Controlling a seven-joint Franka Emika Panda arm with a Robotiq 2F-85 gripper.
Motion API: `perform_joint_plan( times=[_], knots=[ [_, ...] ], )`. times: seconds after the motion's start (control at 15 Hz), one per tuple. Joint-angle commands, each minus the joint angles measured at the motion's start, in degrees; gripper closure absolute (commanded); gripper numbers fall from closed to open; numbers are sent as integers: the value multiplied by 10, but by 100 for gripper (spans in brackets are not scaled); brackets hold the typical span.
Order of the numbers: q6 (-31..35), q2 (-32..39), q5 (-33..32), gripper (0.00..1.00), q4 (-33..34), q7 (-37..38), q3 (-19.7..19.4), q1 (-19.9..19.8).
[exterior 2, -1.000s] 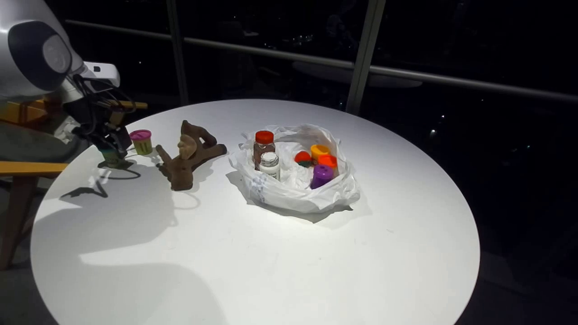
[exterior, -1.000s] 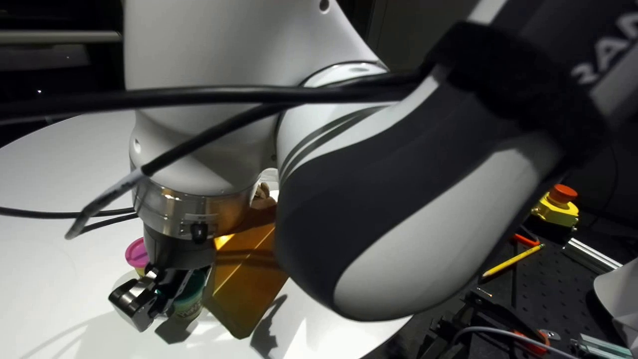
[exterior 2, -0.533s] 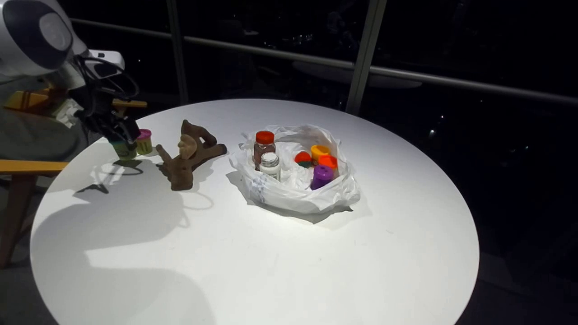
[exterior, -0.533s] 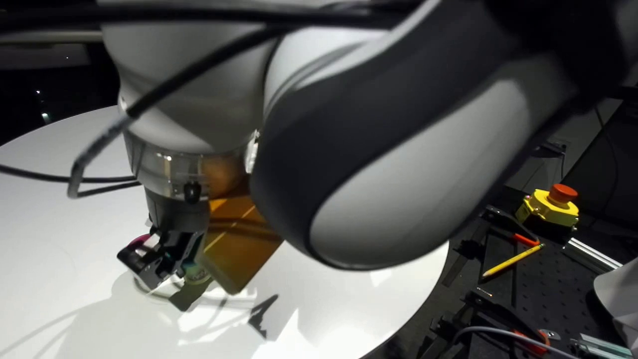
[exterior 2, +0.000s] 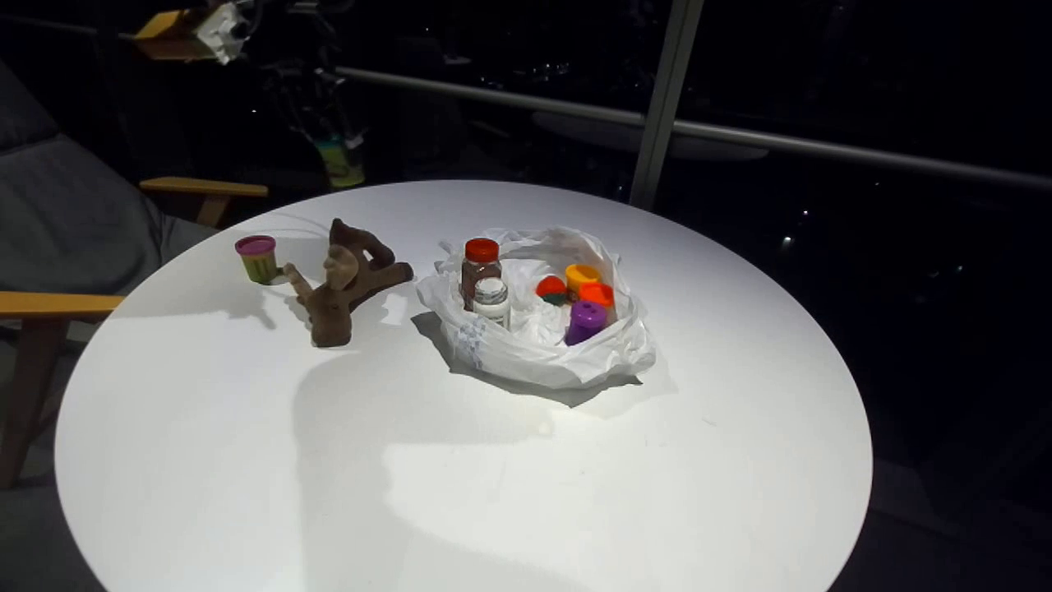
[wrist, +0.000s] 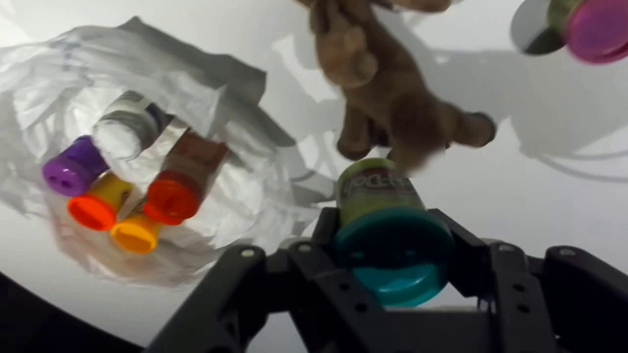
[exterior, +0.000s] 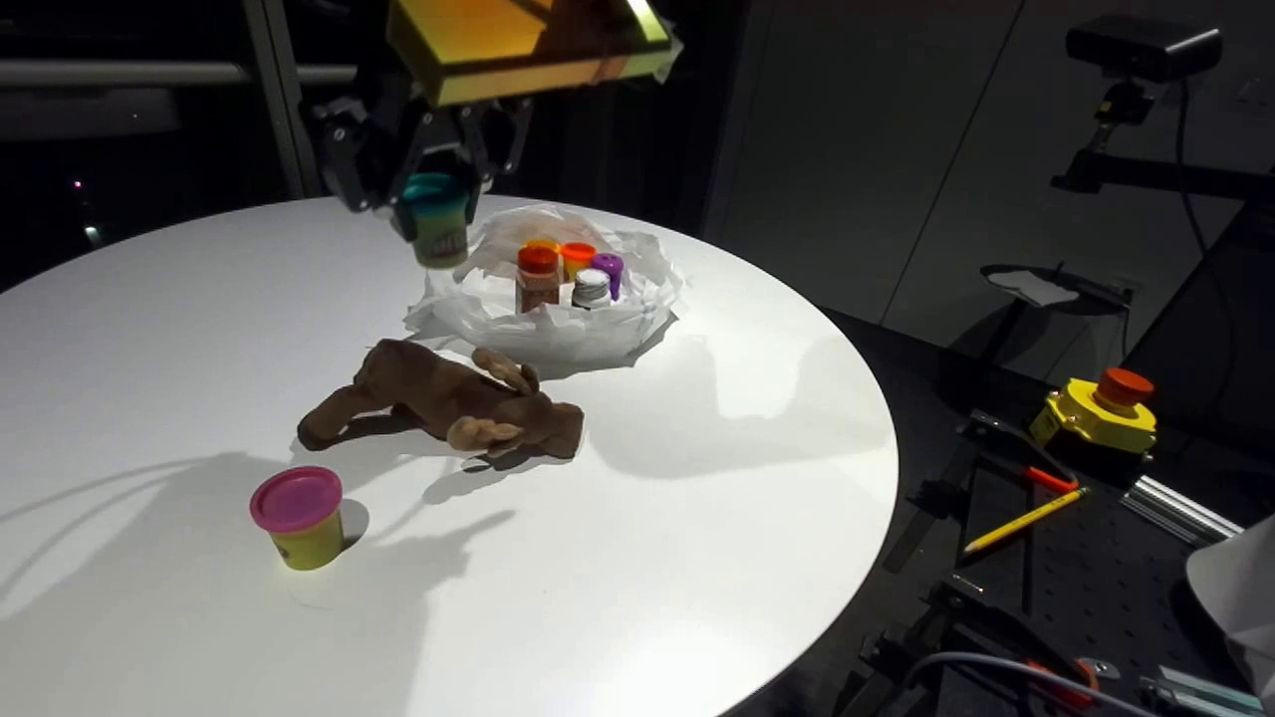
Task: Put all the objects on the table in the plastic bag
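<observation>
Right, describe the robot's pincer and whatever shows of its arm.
The pincer is black, its jointed fingers made of linked bars with round silvery pins and small dark holes. Above it is an orange-gold boxy piece with a whitish patch at one end. Little else of the arm shows.

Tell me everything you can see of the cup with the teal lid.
The teal-lidded cup is small and round, with a smooth, plastic-looking lid on top of a printed yellow-green body; its inside is hidden. It is roughly upright, lid up, in the air above the table, clasped at its sides by the gripper. Nothing else is seen touching it.
</observation>
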Motion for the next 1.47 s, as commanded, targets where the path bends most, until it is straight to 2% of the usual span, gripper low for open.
perform_joint_plan(
  times=[0.0,0.27,0.53,0.73,1.0,1.4],
  knots=[
    [-23,-18,-35,77,16,32,33,-103],
    [-2,-21,-29,77,9,31,69,-219],
    [17,2,-9,77,16,19,90,-302],
    [34,11,23,77,5,-6,116,-343],
    [63,62,79,77,16,-33,150,-370],
    [112,132,91,77,55,-33,145,-352]
  ],
)
